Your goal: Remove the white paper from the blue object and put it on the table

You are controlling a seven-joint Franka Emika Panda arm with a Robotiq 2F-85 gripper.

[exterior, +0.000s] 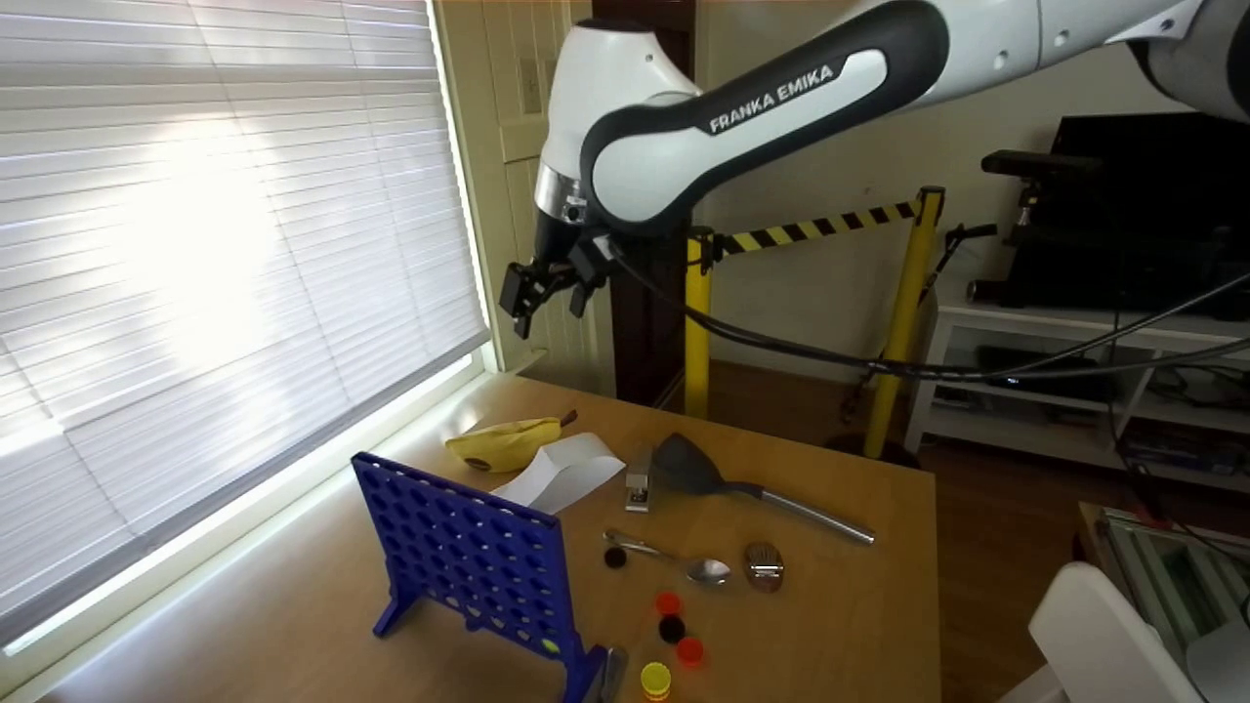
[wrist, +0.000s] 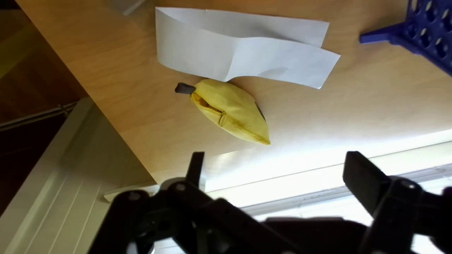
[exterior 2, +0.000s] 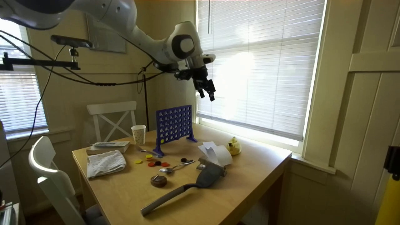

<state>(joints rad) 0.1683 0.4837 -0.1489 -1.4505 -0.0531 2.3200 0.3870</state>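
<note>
The white paper [wrist: 279, 58] lies curled on the wooden table [wrist: 141, 116], folded over itself in a loop. It is also in both exterior views [exterior: 576, 469] [exterior 2: 222, 154]. The blue object [exterior 2: 174, 125], an upright grid frame, stands on the table apart from the paper, with a gap visible in the wrist view [wrist: 392, 31]. In an exterior view the frame [exterior: 469, 557] hides part of the paper's near end. My gripper [exterior: 552, 312] is high above the table near the window. Its fingers [wrist: 275, 155] are wide apart with nothing between them.
A yellow banana pouch [wrist: 233, 109] lies against the paper's edge. A black spatula [exterior: 698, 469], a small metal object [exterior: 638, 483], a spoon [exterior: 708, 571] and several discs [exterior: 689, 651] lie nearby. A cup [exterior 2: 138, 134], cloth [exterior 2: 106, 164] and book [exterior 2: 109, 147] are farther along. The window blinds [exterior 2: 259, 62] border the table.
</note>
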